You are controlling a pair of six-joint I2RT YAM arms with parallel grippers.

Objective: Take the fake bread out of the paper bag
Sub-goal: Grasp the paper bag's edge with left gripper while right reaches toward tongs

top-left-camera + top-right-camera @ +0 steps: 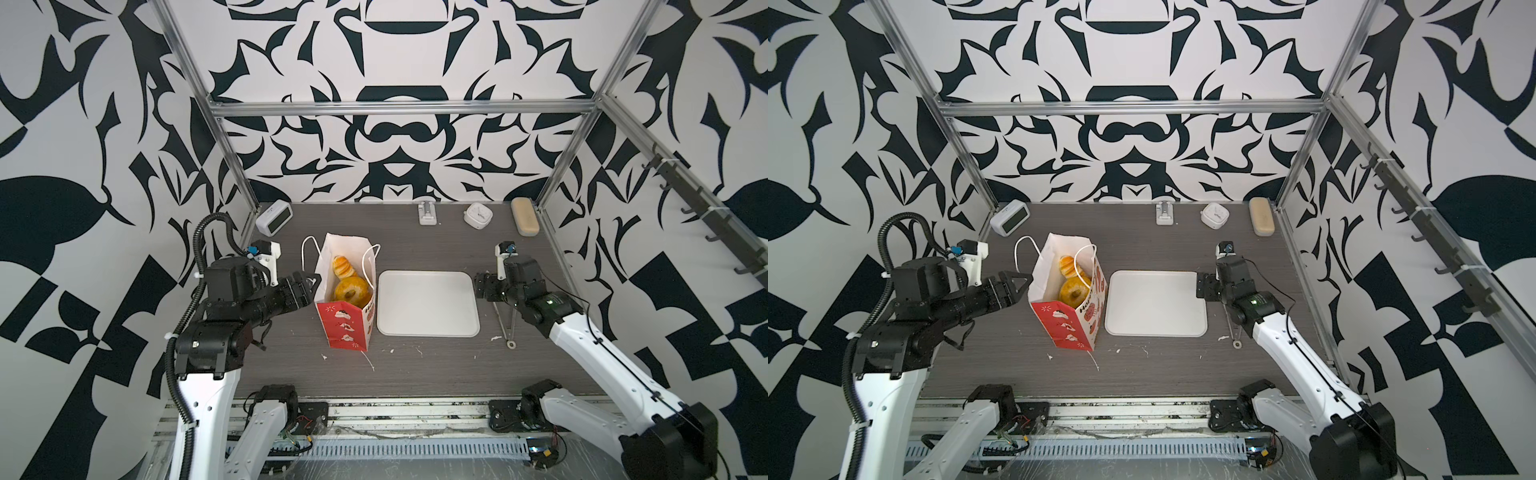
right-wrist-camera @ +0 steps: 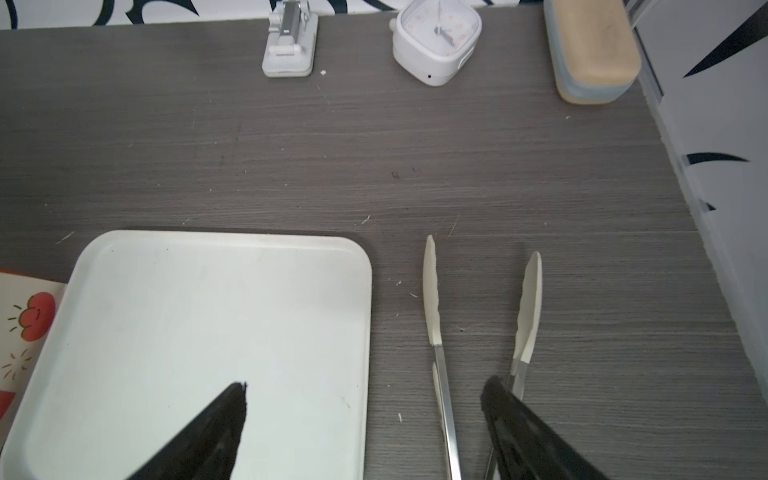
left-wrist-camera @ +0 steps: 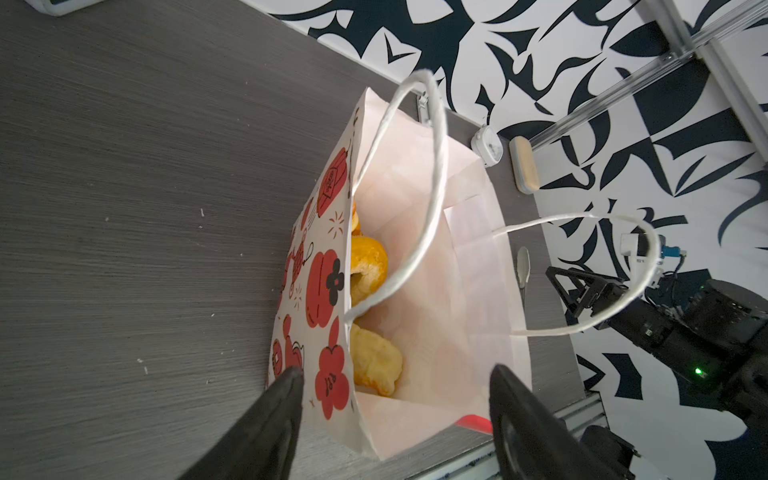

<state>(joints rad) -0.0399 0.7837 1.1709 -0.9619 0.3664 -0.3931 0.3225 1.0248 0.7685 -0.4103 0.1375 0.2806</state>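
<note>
The paper bag stands upright left of centre in both top views, just left of the white tray, with the fake bread inside it, a ring bagel uppermost. My left gripper sits at the bag's left wall, jaws apart and grasping nothing. My right gripper, at the tray's right edge near the tongs, is likewise spread and empty.

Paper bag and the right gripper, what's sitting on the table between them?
The white tray lies flat on the table between the paper bag and the right gripper. This shows in both top views.
</note>
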